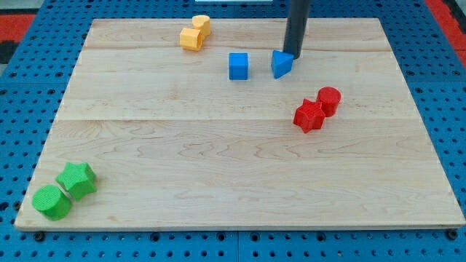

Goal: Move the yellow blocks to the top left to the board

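Two yellow blocks sit touching near the view's top, left of centre: a larger yellow block (191,38) and a smaller yellow block (202,25) just above and right of it. My dark rod comes down from the top edge, and my tip (293,54) rests against the top right of a blue wedge-shaped block (282,64). The tip is well to the right of the yellow blocks, about 130 pixels away. A blue cube (238,65) lies between the wedge and the yellow blocks, slightly lower.
A red star-like block (309,116) and a red cylinder (329,100) touch at the right of centre. A green star-like block (77,180) and a green cylinder (52,201) sit at the bottom left corner. The wooden board (218,160) lies on a blue pegboard.
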`<state>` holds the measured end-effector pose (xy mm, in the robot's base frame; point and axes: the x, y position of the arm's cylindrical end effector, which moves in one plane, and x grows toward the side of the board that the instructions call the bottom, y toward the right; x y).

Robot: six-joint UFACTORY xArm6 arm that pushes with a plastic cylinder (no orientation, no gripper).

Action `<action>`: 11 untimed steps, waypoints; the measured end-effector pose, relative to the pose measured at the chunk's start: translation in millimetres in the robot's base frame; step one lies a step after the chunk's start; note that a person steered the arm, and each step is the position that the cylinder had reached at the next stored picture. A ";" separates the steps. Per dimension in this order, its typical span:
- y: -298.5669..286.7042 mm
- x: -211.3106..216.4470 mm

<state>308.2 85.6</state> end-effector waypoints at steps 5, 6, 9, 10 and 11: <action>-218.1 -32.7; -240.5 -44.3; -246.3 -82.1; -257.6 -86.5; -257.6 -86.5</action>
<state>221.7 -172.0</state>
